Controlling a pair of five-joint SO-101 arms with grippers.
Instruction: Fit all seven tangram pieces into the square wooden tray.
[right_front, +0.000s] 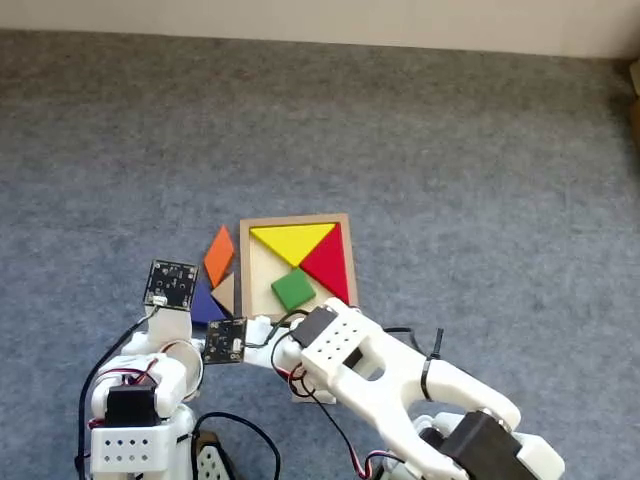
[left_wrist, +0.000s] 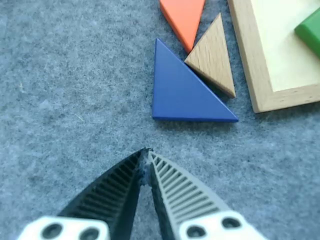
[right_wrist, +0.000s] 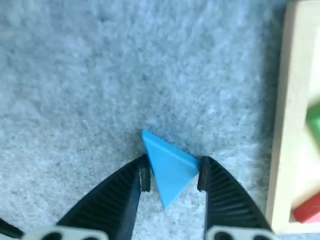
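Just outside the wooden tray (right_wrist: 281, 125), down at the carpet (right_wrist: 75, 75), the right hand (right_wrist: 172, 176) grasps the light-blue triangle (right_wrist: 167, 165) by slanted edges, so it may squirt free or twist on lifting. The left hand (left_wrist: 146, 156) rests clenched, empty.

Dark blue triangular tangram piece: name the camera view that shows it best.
The left wrist view: the dark blue triangular piece lies whole and uncovered beside the plain wooden triangle. In the high view it is partly hidden by the right arm's camera board. The right wrist view faces a light blue triangle instead.
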